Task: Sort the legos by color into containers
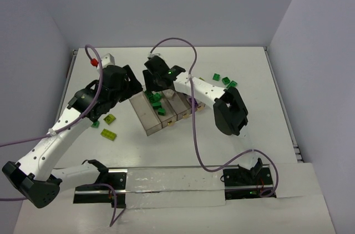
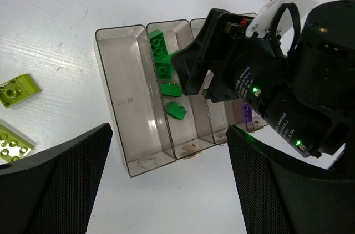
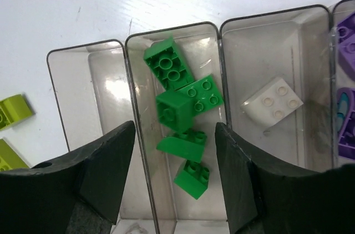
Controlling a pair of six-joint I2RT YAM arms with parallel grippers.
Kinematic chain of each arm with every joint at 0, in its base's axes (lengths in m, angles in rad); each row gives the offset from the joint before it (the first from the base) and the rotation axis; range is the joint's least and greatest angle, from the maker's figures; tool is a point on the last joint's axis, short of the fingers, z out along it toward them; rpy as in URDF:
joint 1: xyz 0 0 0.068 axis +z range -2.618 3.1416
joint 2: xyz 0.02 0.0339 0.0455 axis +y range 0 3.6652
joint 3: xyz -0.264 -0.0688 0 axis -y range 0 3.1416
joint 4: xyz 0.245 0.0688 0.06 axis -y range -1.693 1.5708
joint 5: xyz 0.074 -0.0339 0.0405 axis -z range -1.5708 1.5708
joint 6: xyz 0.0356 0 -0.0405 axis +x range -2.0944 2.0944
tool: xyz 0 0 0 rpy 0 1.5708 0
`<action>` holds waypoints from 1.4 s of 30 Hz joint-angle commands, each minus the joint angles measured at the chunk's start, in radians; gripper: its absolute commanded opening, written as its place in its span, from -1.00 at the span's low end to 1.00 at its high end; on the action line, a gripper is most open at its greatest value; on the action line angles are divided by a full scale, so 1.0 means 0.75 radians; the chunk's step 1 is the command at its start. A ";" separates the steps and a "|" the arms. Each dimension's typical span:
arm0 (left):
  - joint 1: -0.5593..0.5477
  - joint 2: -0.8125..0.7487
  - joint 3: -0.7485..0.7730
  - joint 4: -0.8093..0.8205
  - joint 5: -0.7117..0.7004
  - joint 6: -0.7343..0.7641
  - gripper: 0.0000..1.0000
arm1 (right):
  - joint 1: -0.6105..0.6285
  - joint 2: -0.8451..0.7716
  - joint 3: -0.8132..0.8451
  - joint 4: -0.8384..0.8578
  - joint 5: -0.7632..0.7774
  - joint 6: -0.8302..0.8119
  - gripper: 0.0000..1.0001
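The containers are a row of clear smoky compartments, seen from above as a tray. My right gripper hangs open over the second compartment. Several dark green legos lie loose there, one blurred brick just below the jaws and touching neither finger. The third compartment holds a white brick, the fourth purple ones; the first is empty. My left gripper is open and empty high up near the first compartment. Yellow-green bricks lie left of the tray, dark green ones far right.
A white block with a red tip sits on my left arm's wrist. Purple cables loop over the table right of the tray. Black mounting rails run along the near edge, and walls close the table's left, back and right sides.
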 commanded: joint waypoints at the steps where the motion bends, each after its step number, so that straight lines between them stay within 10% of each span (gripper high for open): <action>1: 0.003 -0.059 0.008 0.012 -0.037 -0.026 0.84 | -0.040 -0.233 -0.063 0.025 0.115 -0.011 0.34; 19: 0.003 -0.069 -0.003 0.074 -0.014 -0.001 0.84 | -0.893 -0.669 -0.873 0.218 0.087 0.102 0.44; 42: 0.003 -0.003 0.035 0.080 0.005 0.021 0.84 | -1.026 -0.304 -0.698 0.195 0.033 0.015 0.36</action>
